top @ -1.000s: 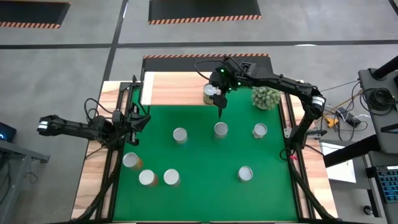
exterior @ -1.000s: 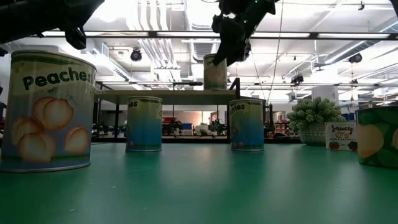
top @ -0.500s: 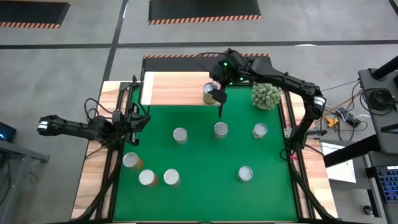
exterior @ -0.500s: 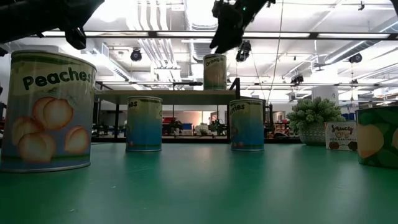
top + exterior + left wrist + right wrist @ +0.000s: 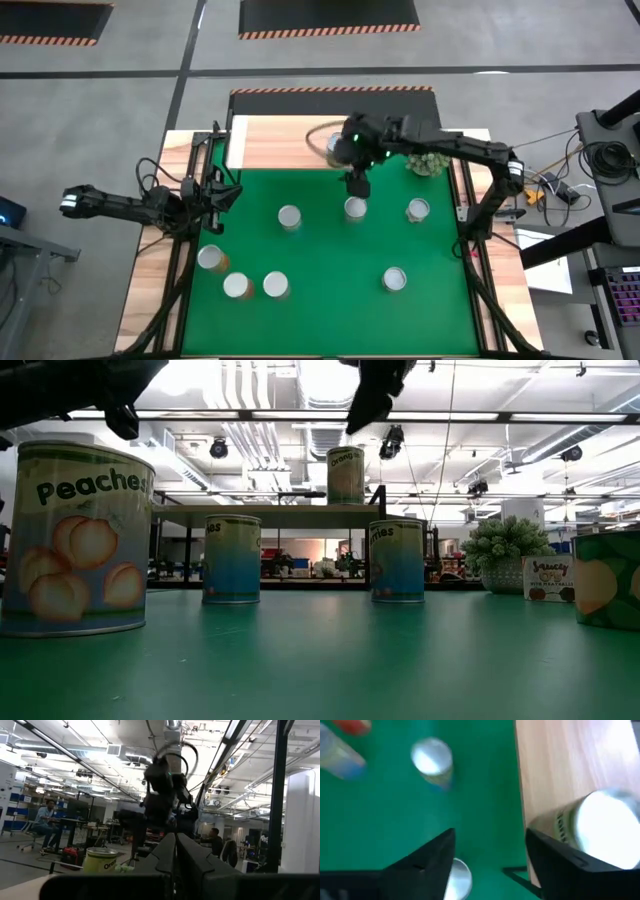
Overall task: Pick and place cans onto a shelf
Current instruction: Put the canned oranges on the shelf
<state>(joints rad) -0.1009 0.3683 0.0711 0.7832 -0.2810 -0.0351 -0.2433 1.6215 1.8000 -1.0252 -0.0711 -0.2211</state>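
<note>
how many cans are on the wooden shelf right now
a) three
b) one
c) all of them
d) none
b) One can stands alone on the shelf in the low view; in the right wrist view the open right gripper holds nothing, and the other cans, such as the peaches can, sit on the green mat.

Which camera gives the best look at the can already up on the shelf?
The low view: the can stands upright on the shelf, label showing. The high view mostly hides it under the right arm. The right wrist view catches its blurred top beside the open right claw; the left wrist view shows it small.
</note>
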